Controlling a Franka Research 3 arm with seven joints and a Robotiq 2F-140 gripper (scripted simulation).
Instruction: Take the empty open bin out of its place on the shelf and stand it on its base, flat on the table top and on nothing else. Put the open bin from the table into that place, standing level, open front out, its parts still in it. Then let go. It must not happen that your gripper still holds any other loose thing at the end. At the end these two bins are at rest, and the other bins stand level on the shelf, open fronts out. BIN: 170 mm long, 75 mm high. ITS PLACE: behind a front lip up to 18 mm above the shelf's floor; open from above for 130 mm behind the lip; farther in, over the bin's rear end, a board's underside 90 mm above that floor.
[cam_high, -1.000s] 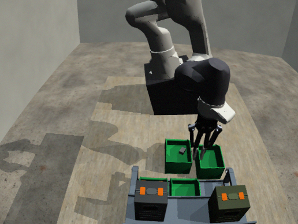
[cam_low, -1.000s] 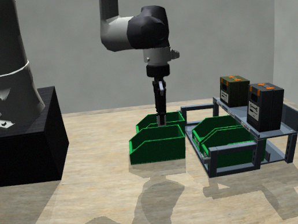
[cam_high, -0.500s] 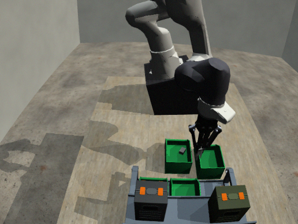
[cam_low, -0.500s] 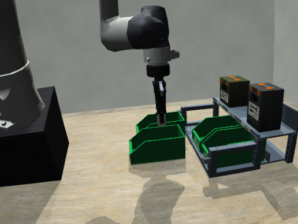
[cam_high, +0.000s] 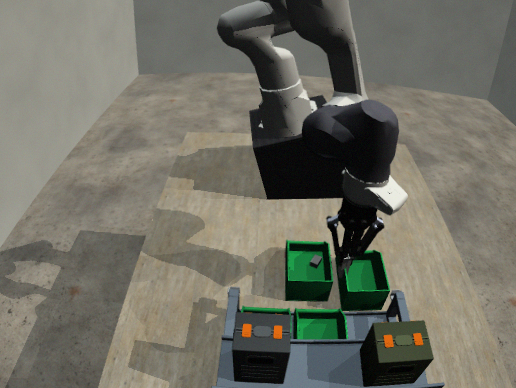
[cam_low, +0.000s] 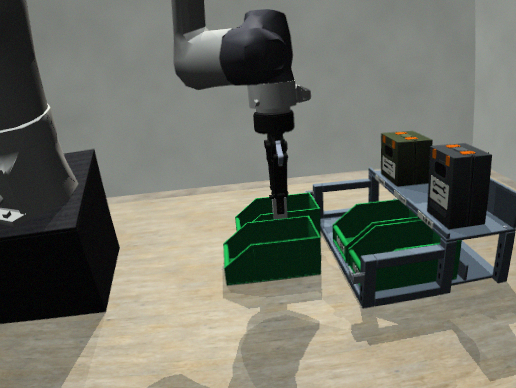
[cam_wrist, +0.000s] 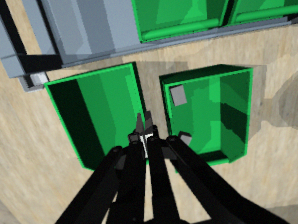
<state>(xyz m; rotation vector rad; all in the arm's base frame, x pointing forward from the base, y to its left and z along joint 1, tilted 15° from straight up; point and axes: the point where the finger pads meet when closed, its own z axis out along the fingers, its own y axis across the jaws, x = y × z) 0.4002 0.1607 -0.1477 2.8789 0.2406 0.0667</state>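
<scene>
The gripper (cam_high: 345, 264) (cam_low: 280, 207) (cam_wrist: 145, 120) is being clenched on the side wall of the empty bin (cam_high: 367, 300) (cam_low: 305, 202) (cam_wrist: 110, 105), which is being borne by the surface (cam_high: 225, 225) (cam_low: 175, 300) (cam_wrist: 280, 165). Its edge is being separated from the loaded bin (cam_high: 309, 291) (cam_low: 280, 262) (cam_wrist: 202, 100) by a narrow gap; open room is being left in the shelf (cam_high: 230, 315) (cam_low: 368, 285) (cam_wrist: 125, 52).

Most of the leftmost shelf bin (cam_high: 265, 310) is tucked behind the dark grey case (cam_high: 261, 345) from up top — can't see inside. Labels on the cases are too small to read — and the wrist view chops off both shelved bins at the top edge.
</scene>
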